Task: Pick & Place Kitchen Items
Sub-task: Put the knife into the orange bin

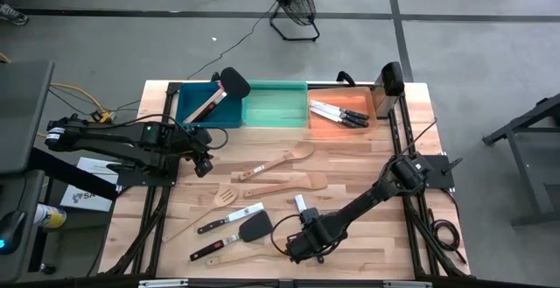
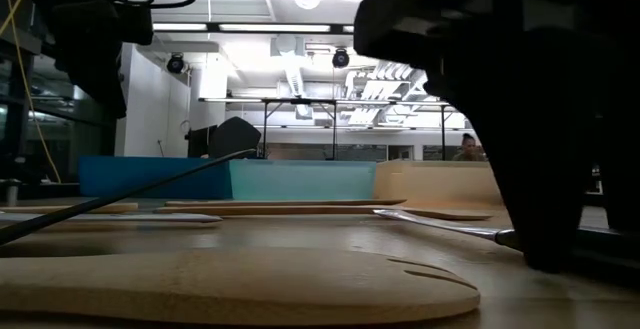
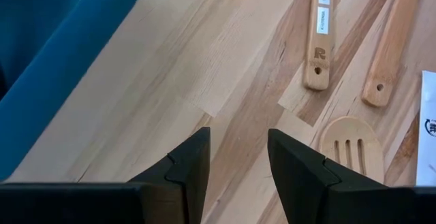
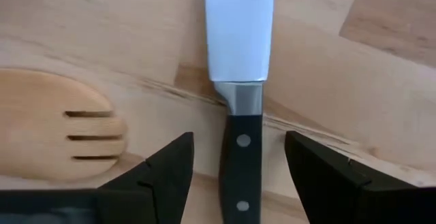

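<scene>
A large letter "R" is burned into the end of a pale wooden handle (image 3: 319,37) lying on the table, just above the hanging hole, and higher on the same handle sits a small white sticker whose print is too small to read. At the edge of the left wrist view a white label (image 3: 428,130) carries a dark round mark that is cut off and cannot be read. In the high view a white box (image 1: 86,193) beside the table bears dark lettering beginning with "S", the rest unreadable.
</scene>
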Action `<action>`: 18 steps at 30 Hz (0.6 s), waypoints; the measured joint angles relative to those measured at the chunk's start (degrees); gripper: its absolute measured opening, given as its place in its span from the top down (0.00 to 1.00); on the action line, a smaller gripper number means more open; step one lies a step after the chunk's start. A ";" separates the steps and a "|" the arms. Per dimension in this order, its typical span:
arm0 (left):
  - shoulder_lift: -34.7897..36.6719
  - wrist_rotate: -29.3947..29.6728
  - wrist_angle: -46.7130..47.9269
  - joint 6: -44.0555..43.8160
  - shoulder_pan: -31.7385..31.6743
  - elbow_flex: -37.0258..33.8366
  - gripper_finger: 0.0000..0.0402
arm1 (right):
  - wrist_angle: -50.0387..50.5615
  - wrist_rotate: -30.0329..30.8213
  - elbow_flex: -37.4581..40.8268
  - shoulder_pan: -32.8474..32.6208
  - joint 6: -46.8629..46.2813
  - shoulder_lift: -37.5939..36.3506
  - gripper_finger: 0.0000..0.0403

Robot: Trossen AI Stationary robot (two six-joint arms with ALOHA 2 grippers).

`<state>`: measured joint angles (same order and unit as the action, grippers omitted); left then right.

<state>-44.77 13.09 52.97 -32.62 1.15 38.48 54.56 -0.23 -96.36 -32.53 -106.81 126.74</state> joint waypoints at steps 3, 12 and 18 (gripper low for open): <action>0.01 0.12 0.04 0.00 0.00 0.00 0.64 | 0.49 0.13 -0.06 0.00 -1.15 0.27 0.47; 0.01 0.45 -0.04 0.00 0.00 -0.02 0.64 | 1.99 -1.67 -0.15 0.33 -0.76 2.13 0.59; 0.01 0.61 -0.04 0.00 0.00 -0.02 0.64 | 1.75 -2.77 -0.06 0.32 0.03 2.51 0.74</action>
<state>-44.75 13.70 52.93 -32.62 1.15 38.46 56.31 -3.00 -96.42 -32.21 -106.78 129.25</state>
